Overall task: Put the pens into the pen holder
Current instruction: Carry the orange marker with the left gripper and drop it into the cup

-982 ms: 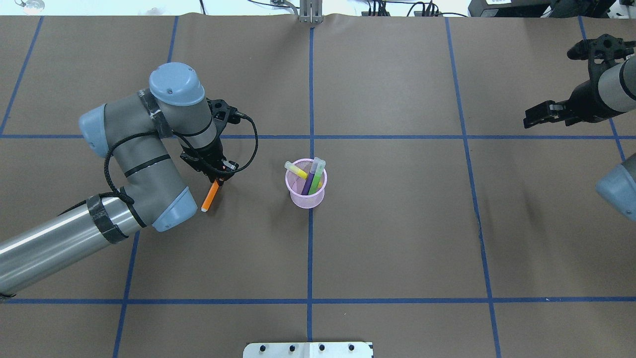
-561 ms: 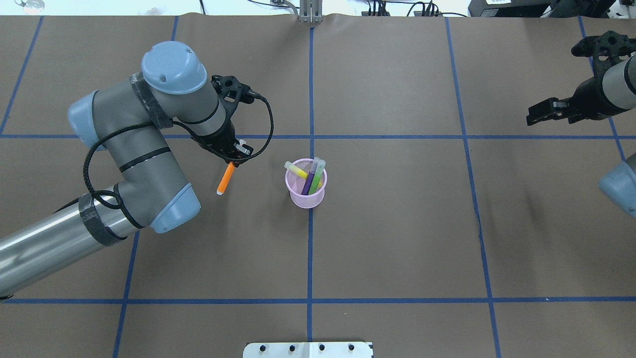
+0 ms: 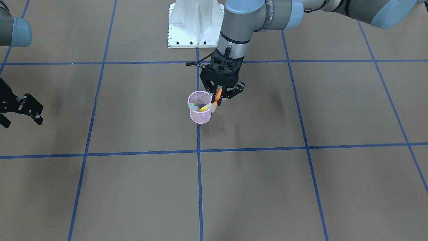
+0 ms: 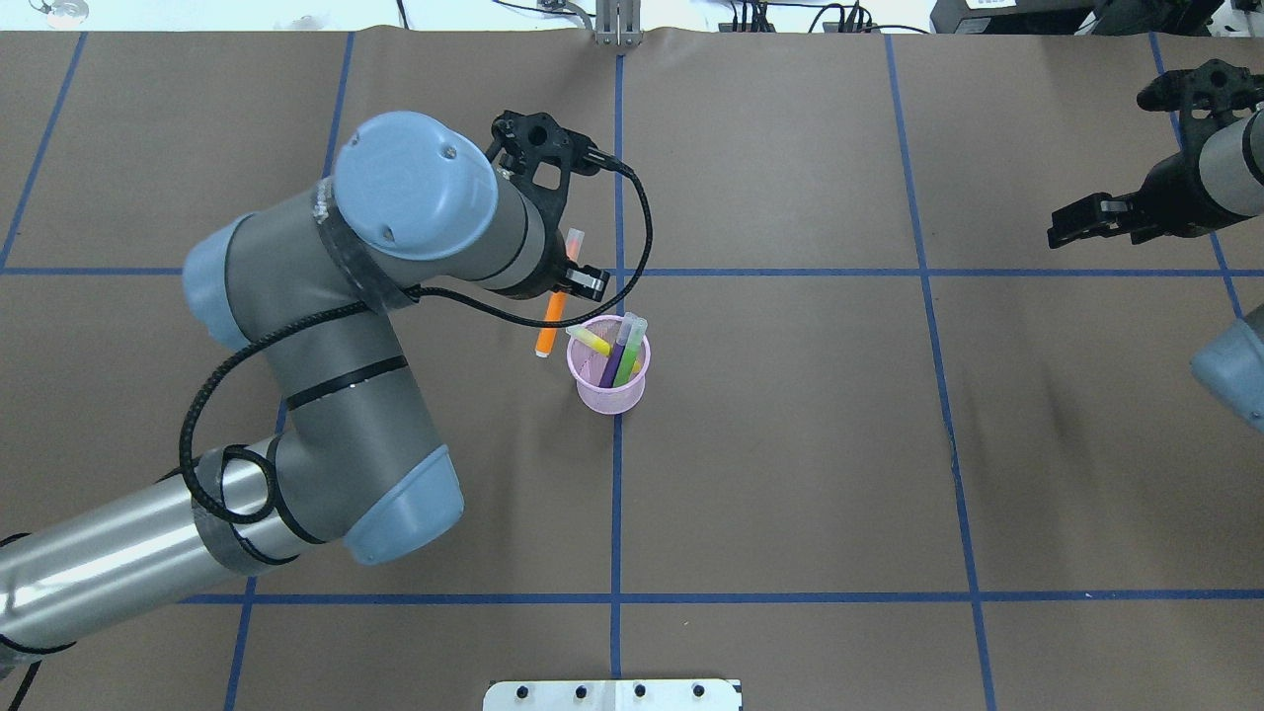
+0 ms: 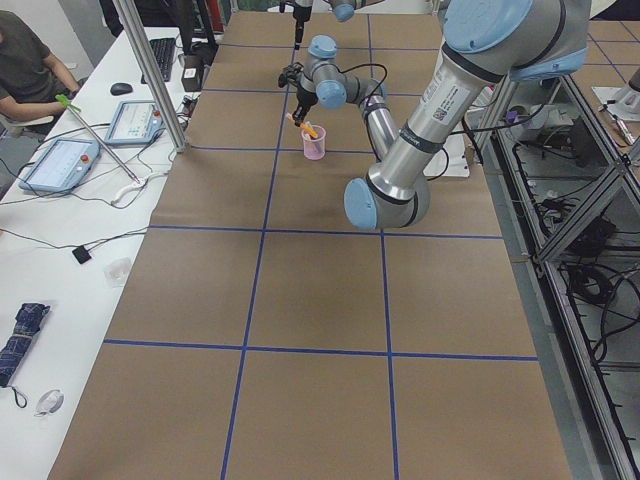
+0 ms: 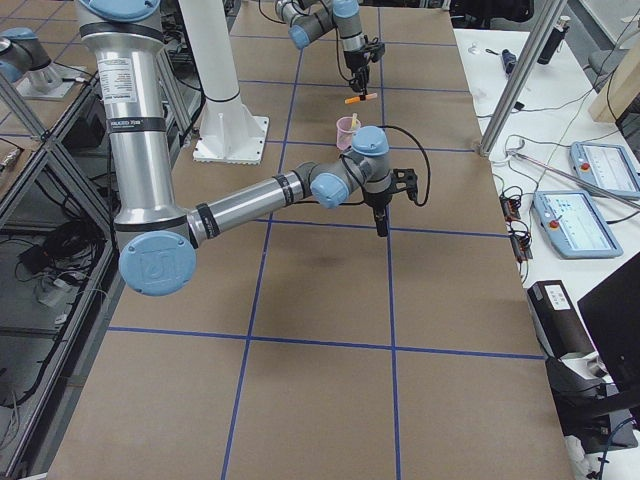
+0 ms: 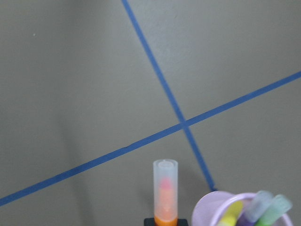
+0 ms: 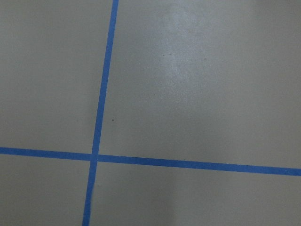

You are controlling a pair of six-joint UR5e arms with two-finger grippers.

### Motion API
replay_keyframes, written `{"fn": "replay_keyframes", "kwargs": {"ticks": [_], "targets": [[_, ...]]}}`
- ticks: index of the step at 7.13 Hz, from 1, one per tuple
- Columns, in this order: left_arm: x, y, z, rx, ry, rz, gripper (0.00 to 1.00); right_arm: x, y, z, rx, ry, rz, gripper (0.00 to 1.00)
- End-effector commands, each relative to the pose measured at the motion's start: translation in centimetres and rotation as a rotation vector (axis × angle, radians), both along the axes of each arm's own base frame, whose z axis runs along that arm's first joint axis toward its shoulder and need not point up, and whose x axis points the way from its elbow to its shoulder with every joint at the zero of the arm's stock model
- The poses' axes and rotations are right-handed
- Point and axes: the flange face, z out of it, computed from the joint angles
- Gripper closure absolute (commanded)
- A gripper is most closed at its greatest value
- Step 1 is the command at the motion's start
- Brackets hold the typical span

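The pink mesh pen holder (image 4: 605, 387) stands at the table's middle and holds the yellow pen (image 4: 590, 340), the purple pen (image 4: 613, 362) and the green pen (image 4: 629, 348). My left gripper (image 4: 564, 287) is shut on the orange pen (image 4: 550, 321) and holds it nearly level in the air, just beside the holder's rim. The front view shows the orange pen (image 3: 218, 95) next to the holder (image 3: 200, 113). The left wrist view shows the pen's pale cap (image 7: 165, 188) beside the rim (image 7: 207, 207). My right gripper (image 4: 1074, 221) is open and empty at the far right.
Brown paper with blue tape lines (image 4: 617, 494) covers the table. The white robot base (image 3: 195, 23) stands at the robot's edge. Operator desks with tablets (image 5: 60, 165) lie past the far edge.
My left gripper lifted the orange pen off the table and carried it right and away from the robot, up to the holder's rim. The right arm barely moved.
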Motion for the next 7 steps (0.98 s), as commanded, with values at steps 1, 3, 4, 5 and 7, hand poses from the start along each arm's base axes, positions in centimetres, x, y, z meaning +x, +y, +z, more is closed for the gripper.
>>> {"fn": "replay_keyframes", "kwargs": {"ticks": [1, 3, 4, 5, 7], "targets": [[2.3, 2.3, -1.3, 0.035, 0.036, -0.02, 1.0, 0.0, 0.0, 0.1, -0.002, 0.001, 0.0, 0.0], [3.3, 1.9, -1.3, 0.046, 0.059, -0.024, 1.0, 0.1, 0.1, 0.4, -0.004, 0.006, 0.003, 0.0], [3.6, 1.7, -1.2, 0.057, 0.081, -0.025, 1.0, 0.1, 0.1, 0.4, -0.004, 0.006, 0.003, 0.0], [3.6, 1.7, -1.2, 0.061, 0.083, -0.026, 1.0, 0.1, 0.1, 0.4, -0.005, 0.005, 0.004, 0.0], [3.7, 1.4, -0.8, 0.057, 0.073, -0.028, 0.76, 0.2, 0.1, 0.4, -0.004, 0.005, 0.004, 0.0]]}}
